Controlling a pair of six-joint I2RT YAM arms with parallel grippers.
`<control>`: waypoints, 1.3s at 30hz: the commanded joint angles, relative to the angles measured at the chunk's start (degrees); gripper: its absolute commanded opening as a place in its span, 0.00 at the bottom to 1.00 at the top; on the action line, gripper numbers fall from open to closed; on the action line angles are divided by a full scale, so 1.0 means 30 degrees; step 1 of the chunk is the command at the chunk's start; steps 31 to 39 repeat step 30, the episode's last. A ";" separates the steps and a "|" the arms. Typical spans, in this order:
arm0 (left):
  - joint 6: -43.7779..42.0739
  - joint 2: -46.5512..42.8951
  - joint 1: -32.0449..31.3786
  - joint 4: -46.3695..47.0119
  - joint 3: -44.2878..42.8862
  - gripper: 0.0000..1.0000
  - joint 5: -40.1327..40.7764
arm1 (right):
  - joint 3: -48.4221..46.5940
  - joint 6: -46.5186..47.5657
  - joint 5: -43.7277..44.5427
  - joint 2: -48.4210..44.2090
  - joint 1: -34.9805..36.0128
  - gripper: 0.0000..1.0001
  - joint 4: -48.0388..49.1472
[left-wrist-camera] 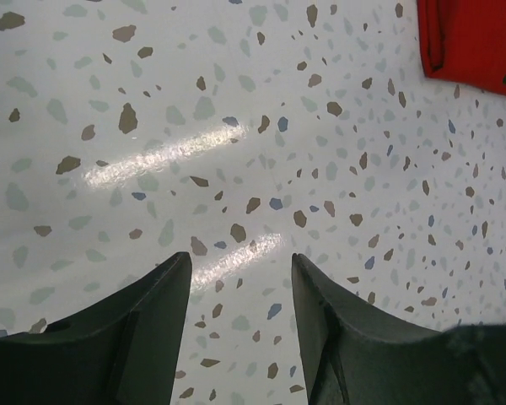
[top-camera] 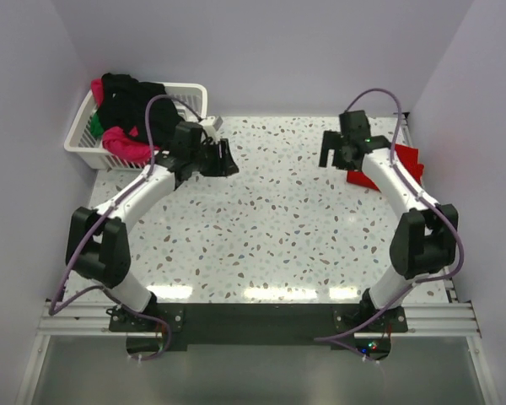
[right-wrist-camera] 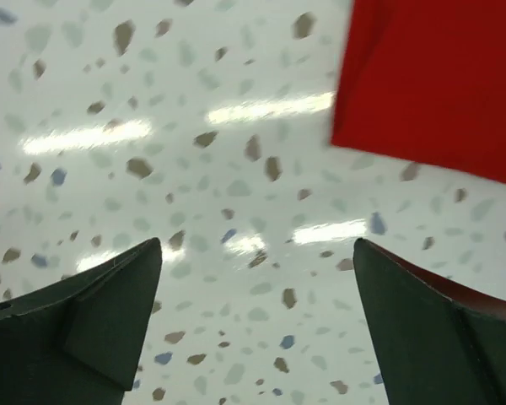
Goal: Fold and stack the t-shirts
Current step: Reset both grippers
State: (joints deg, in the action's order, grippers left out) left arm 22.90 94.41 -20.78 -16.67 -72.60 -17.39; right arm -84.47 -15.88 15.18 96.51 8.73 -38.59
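A folded bright red t-shirt (top-camera: 409, 162) lies at the table's right edge, partly hidden by my right arm. It also shows in the right wrist view (right-wrist-camera: 438, 76) and in the left wrist view (left-wrist-camera: 472, 38). Black (top-camera: 126, 97), magenta-pink (top-camera: 122, 143) and green (top-camera: 95, 126) shirts lie heaped in the basket. My left gripper (top-camera: 228, 159) (left-wrist-camera: 239, 257) is open and empty over bare table, right of the basket. My right gripper (top-camera: 337, 157) (right-wrist-camera: 257, 243) is wide open and empty, just left of the red shirt.
The white lattice basket (top-camera: 194, 91) stands at the back left corner. The terrazzo table (top-camera: 270, 228) is walled in at the back and both sides. A metal rail (top-camera: 253, 319) with both arm bases runs along the near edge.
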 commanded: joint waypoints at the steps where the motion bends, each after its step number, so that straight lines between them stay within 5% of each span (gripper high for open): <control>1: -0.0512 -0.1906 0.0011 0.1511 0.1286 0.56 0.1370 | 0.1960 -0.1503 -0.2539 -0.1114 0.2123 0.99 0.2634; 8: -0.0483 -0.5949 0.0040 0.2128 0.4597 0.56 0.3099 | 0.4275 -0.2148 -0.2424 -0.2052 0.7042 0.99 0.4043; 14: -0.0425 -0.7885 0.0040 0.2011 0.6297 0.59 0.3627 | 0.4893 -0.2558 -0.1925 -0.2432 0.8805 0.99 0.4250; 39: -0.0338 -1.0699 0.0040 0.1837 0.8086 0.60 0.5382 | 0.7266 -0.3496 -0.0725 -0.5596 0.9189 0.99 0.3459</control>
